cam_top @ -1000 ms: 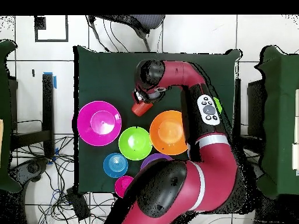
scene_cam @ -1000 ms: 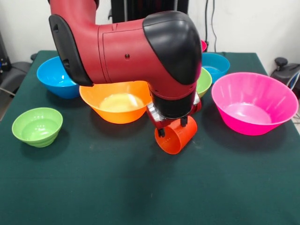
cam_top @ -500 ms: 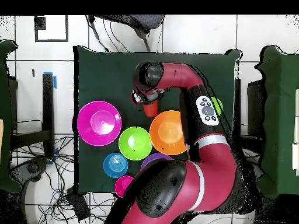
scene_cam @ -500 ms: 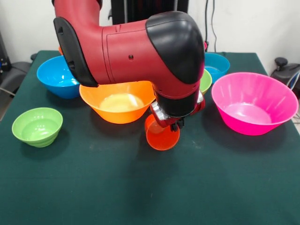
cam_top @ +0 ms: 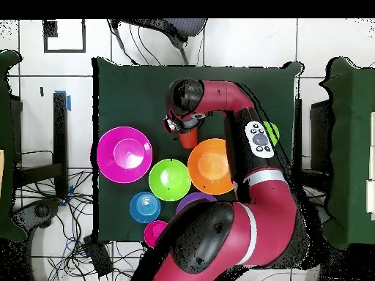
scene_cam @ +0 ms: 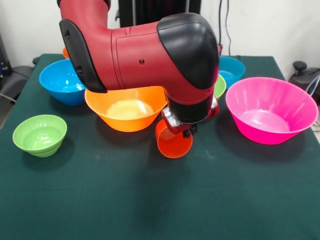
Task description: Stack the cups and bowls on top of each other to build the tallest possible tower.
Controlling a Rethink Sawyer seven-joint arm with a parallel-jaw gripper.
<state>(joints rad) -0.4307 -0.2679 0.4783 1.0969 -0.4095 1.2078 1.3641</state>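
Observation:
My gripper is shut on the orange-red cup, which lies tipped on its side on the cloth. In the overhead view the cup sits beside the gripper. It is right at the front rim of the large orange bowl. The large pink bowl stands apart to the right in the front view. A medium green bowl lies between the two, mostly hidden by the arm in the front view. No tower is in view; each bowl that shows stands singly.
A small green bowl and a blue bowl are at the left, another blue bowl at the back right. Overhead, a purple bowl and a magenta bowl peek out from under the arm.
The gripper has turned the cup from pointing sideways to facing the front camera and shifted it slightly towards the orange bowl. The bowls have not moved.

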